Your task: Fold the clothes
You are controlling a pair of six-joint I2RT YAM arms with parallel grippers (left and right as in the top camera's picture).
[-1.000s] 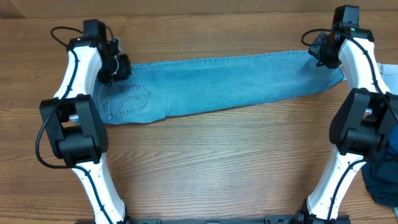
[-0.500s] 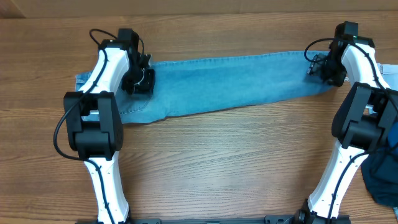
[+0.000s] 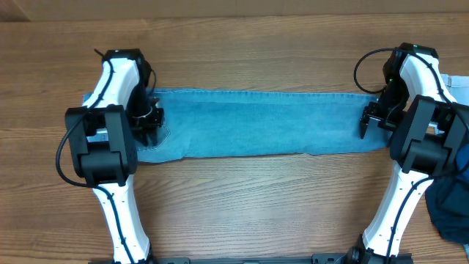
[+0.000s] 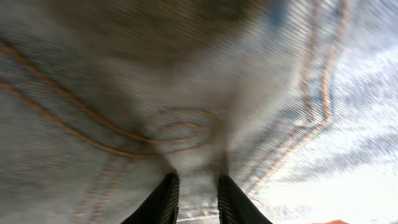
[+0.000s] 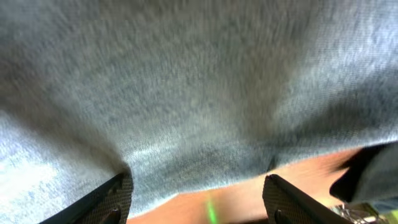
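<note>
The jeans (image 3: 256, 121) lie stretched flat in a long light blue strip running left to right across the table (image 3: 256, 205). My left gripper (image 3: 149, 121) is at the waist end by the back pocket. In the left wrist view its fingers (image 4: 166, 200) stand a narrow gap apart with stitched denim (image 4: 186, 74) beneath them. My right gripper (image 3: 368, 119) is at the leg end. In the right wrist view the right gripper (image 5: 196, 186) stands wide open, with the denim edge (image 5: 186, 93) at its left finger and bare wood (image 5: 249, 193) between the two.
A dark navy garment (image 3: 451, 213) lies at the lower right edge, beside the right arm's base. Something white (image 3: 459, 79) shows at the right edge. Both arms rise from the table's front edge.
The jeans were dragged toward the front and straightened from a slant into a level strip. Both grippers moved forward with their ends. The right jaws widened.
</note>
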